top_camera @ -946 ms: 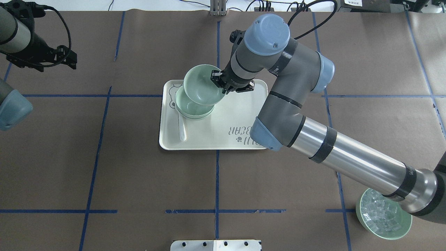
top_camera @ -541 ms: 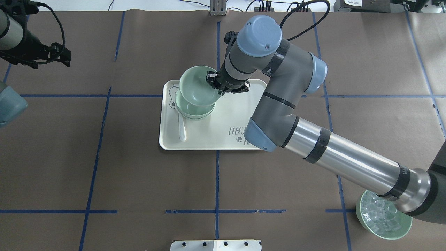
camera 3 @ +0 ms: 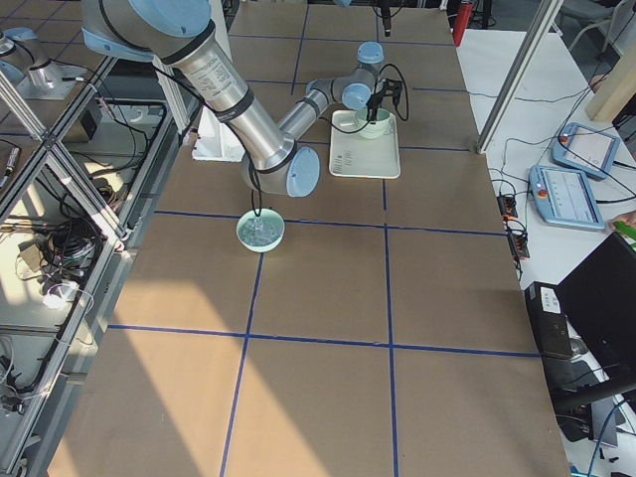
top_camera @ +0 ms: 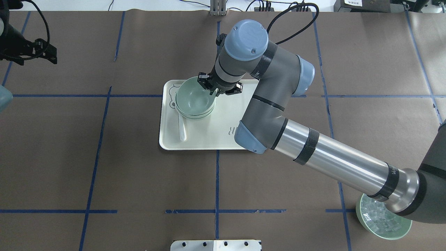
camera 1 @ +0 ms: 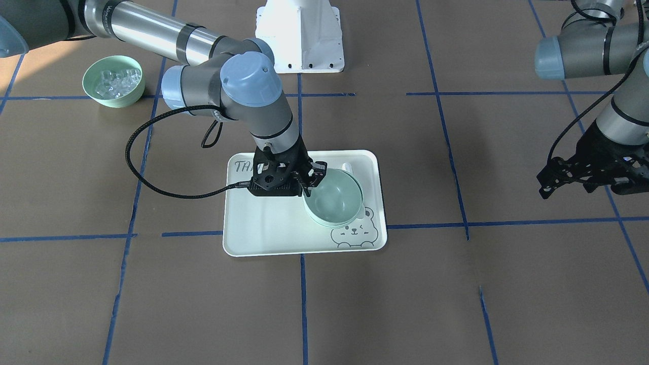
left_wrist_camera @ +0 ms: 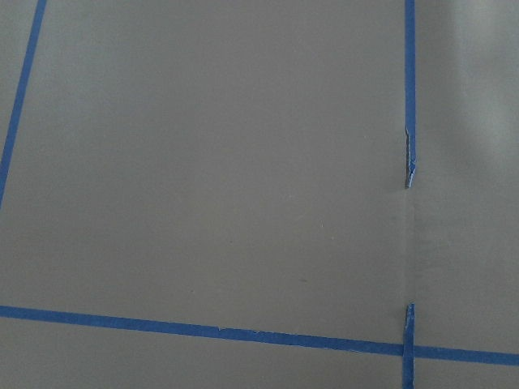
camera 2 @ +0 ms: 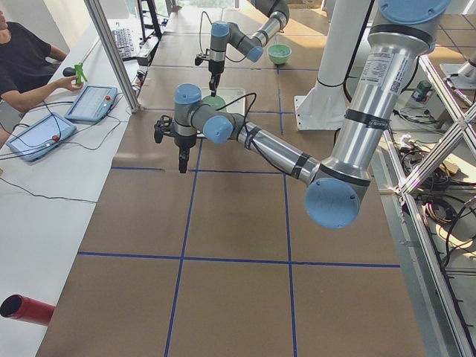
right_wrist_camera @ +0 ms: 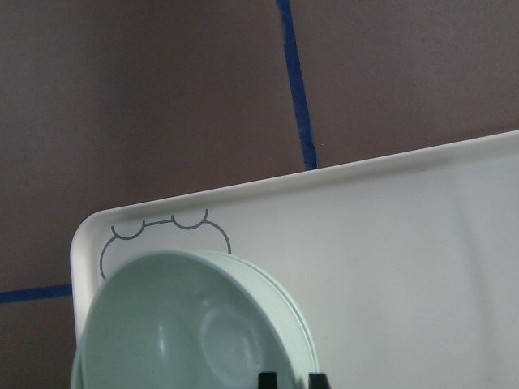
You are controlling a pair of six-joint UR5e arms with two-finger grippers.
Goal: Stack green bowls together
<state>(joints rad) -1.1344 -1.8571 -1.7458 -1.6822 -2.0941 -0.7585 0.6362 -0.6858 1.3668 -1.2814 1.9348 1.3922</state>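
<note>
The green bowls sit nested as one stack (top_camera: 193, 101) at the far left corner of the pale tray (top_camera: 209, 137). The stack also shows in the front view (camera 1: 334, 204) and in the right wrist view (right_wrist_camera: 186, 332), where several rims lie one inside another. My right gripper (top_camera: 212, 92) is starting to open at the right rim of the top bowl, which sits level in the stack; its fingertips (right_wrist_camera: 266, 379) straddle that rim. My left gripper (top_camera: 53, 57) hangs open and empty over bare table at the far left.
A white spoon (top_camera: 182, 127) lies on the tray beside the stack. A mint bowl of clear cubes (top_camera: 383, 220) stands at the near right under my right arm. A white base plate (top_camera: 216, 245) sits at the near edge.
My right gripper moved left and down with the tilted top bowl, which now sits level inside the stack. My left arm drew back further left.
</note>
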